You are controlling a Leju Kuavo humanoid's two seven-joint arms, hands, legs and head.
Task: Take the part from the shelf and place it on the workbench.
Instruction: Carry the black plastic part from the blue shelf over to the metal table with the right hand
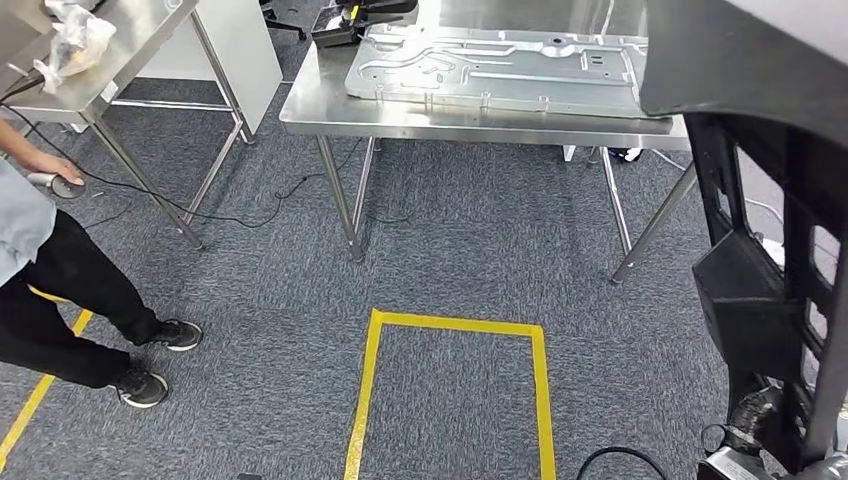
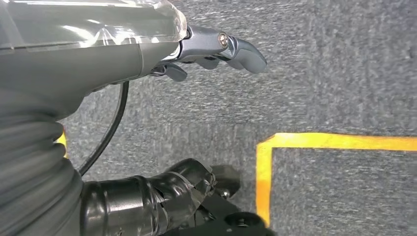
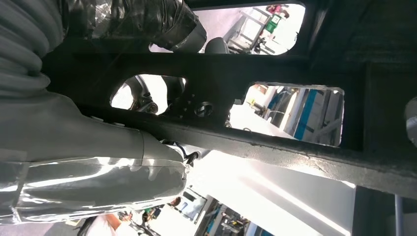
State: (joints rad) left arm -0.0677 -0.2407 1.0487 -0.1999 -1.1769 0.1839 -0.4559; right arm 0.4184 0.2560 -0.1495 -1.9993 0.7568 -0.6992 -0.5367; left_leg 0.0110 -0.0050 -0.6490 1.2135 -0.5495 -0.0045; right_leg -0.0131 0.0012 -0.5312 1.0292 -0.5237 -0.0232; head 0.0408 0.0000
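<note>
Black plastic part (image 1: pixel 770 260) in right hand (image 3: pixel 147 142), no legible writing

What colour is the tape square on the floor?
Yellow. The tape square on the grey carpet shows best in the head view.

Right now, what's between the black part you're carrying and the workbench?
Head view: bare grey carpet separates the black part from the workbench; a yellow tape outline marks the floor before it.
</note>
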